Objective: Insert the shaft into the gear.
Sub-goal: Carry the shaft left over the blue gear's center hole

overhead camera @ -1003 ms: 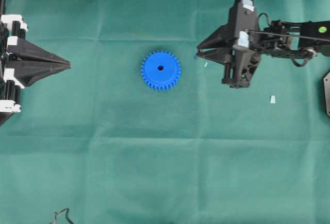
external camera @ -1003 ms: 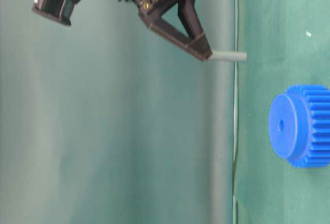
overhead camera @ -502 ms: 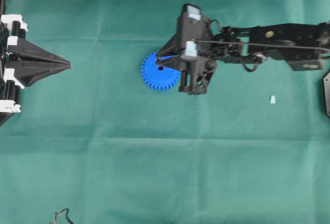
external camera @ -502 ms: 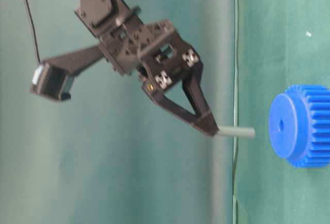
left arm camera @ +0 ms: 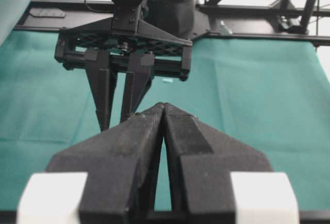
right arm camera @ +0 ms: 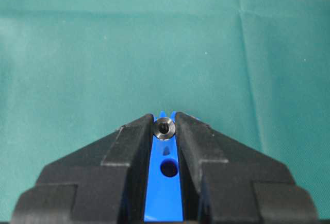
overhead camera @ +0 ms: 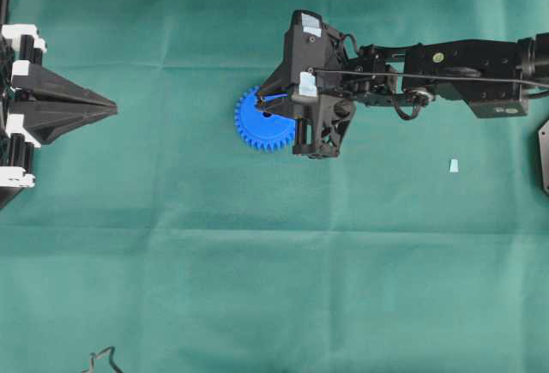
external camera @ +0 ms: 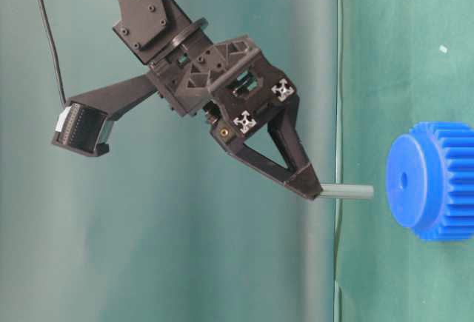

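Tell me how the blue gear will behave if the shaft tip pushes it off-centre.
The gear lies flat on its broad face, so it will probably slide on the green cloth rather than tip. It looks like solid, stiff plastic and should not flex. The shaft, pinched at one end in the right claw, might tilt in the grip.

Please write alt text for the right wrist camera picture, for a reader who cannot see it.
The black right gripper pinches a small silvery-grey metal shaft between its fingertips, seen end-on. Below it, between the fingers, lies the bright blue plastic gear, its dark centre hole just short of the shaft, on green cloth.
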### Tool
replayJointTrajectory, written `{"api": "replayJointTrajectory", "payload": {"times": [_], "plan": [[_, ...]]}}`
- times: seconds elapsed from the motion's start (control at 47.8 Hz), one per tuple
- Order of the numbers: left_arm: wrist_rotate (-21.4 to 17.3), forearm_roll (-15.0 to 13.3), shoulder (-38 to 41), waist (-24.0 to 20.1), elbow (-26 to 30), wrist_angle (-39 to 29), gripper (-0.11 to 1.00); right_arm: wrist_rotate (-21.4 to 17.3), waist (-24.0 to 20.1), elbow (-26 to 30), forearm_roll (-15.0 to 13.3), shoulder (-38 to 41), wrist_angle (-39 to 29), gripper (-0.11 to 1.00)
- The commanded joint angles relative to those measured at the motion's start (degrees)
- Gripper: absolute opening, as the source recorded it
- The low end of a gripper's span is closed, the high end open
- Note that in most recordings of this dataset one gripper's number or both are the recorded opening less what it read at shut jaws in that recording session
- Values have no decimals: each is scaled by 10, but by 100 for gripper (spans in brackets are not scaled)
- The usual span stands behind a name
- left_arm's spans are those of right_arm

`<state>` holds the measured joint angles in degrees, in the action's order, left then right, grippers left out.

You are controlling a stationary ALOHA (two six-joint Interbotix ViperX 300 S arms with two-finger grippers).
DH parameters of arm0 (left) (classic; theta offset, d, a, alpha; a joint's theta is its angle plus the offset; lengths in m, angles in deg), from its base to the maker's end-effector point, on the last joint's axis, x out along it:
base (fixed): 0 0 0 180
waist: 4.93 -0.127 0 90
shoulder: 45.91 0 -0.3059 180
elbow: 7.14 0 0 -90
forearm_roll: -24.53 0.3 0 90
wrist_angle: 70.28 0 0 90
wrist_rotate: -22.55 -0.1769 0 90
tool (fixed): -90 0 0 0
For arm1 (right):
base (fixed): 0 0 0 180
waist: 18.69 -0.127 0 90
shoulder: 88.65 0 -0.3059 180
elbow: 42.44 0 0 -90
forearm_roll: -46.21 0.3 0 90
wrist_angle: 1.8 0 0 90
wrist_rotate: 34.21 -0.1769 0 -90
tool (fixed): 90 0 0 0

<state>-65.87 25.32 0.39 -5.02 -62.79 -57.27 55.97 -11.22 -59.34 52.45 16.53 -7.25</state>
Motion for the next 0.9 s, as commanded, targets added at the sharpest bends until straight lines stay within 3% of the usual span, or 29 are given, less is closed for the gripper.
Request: {"api": "replayJointTrajectory", "payload": {"times": [0.0, 0.397, 0.878], "plan": [[0, 2, 4, 1, 16, 3, 0, -1, 1, 4, -1, -11, 3, 17], [-1, 2, 4, 1, 16, 3, 0, -2, 4, -25, -1, 35, 68, 17], [0, 2, 4, 1, 16, 3, 0, -3, 11, -32, -1, 58, 81, 17]]}}
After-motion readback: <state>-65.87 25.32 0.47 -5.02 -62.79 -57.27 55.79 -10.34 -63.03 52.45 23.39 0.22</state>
